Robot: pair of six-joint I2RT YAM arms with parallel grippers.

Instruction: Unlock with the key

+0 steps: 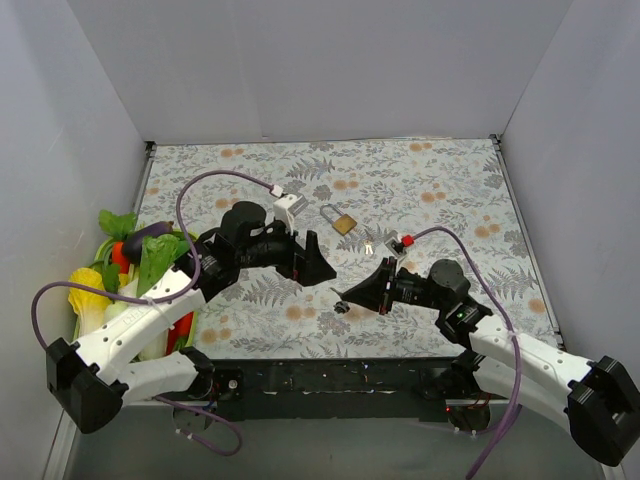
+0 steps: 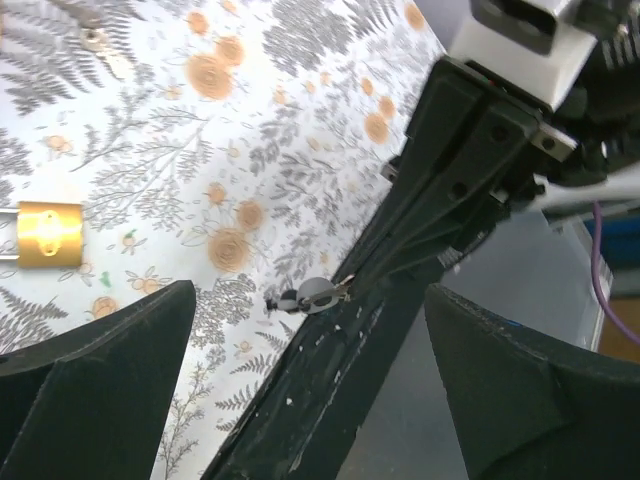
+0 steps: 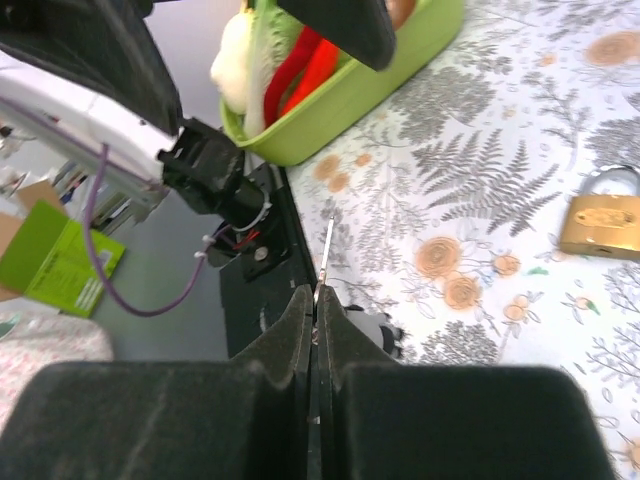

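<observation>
A small brass padlock (image 1: 341,220) lies flat on the floral table, also in the left wrist view (image 2: 48,233) and the right wrist view (image 3: 600,222). My right gripper (image 1: 350,293) (image 3: 315,297) is shut on the key (image 3: 326,245), whose thin blade sticks out past the fingertips toward the left. A small grey charm (image 2: 316,294) dangles under it. My left gripper (image 1: 318,264) (image 2: 310,300) hovers just left of the right one, open and holding nothing, its tips a short way from the padlock.
A green basket (image 3: 345,100) of toy vegetables (image 1: 145,255) stands at the left edge. A spare key (image 1: 368,246) (image 2: 100,45) lies right of the padlock. White walls enclose the table, and a black rail (image 1: 350,375) runs along its near edge.
</observation>
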